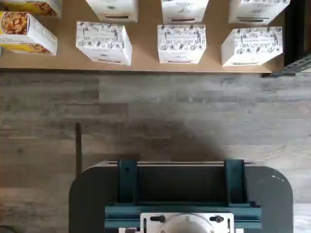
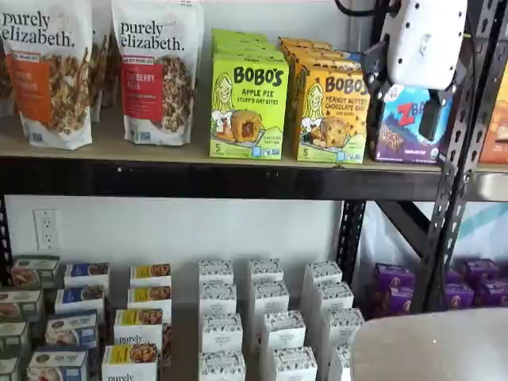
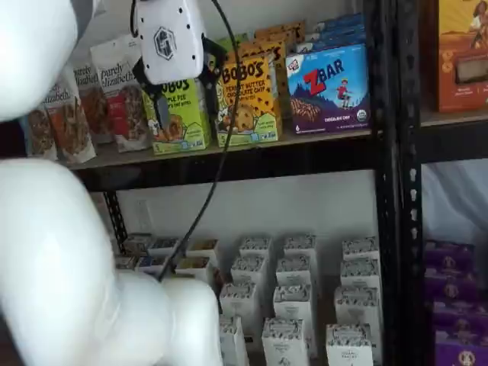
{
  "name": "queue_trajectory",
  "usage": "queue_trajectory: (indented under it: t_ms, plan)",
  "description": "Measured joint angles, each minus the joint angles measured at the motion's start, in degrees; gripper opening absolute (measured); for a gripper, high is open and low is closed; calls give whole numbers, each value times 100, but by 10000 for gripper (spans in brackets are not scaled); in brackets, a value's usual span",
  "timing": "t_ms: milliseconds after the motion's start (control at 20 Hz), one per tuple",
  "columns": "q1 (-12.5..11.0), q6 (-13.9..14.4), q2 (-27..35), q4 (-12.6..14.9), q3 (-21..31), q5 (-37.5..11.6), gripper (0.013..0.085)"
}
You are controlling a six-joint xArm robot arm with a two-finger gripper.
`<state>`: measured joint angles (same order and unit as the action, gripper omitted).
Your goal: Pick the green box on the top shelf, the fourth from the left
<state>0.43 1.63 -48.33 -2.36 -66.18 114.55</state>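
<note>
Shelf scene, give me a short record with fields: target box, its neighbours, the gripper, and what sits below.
target: green box, upright at the front edge of the top shelf
right neighbour: yellow-orange Bobo's box
left neighbour: Purely Elizabeth bag
gripper: gripper open, in front of the green box in a shelf view, holding nothing
below: rows of small white boxes

I see the top shelf (image 2: 198, 176), a beige board on a black front beam. On it stand two purely elizabeth bags (image 2: 49, 71), then the green box (image 2: 248, 107), a small gap away from the yellow-orange Bobo's carton (image 2: 329, 115), and the blue ZBar box (image 3: 329, 88) just beside that. On the bottom board (image 1: 146, 48) I count rows of white patterned boxes (image 1: 181, 44).
</note>
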Motion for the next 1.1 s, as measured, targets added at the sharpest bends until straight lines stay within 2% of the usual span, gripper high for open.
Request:
queue_trajectory:
  t_ms: [50,100,150,250,600,800,1100]
  plan:
    - [-87,-62,-59,-102,58,-94,850]
    - [-535,-352,-350,-569,340,-532,850]
    - [-806,-540,-527,-886,497,-793,850]
    - [-1001,-706,-627,-1148,600,-990,850]
    - [-907,-638,-589,-1124,579,-1013,850]
    - [-754,-511,-517,-1068,565,-1054,850]
    - [-751,-526,-406,-1152,574,-1246,850]
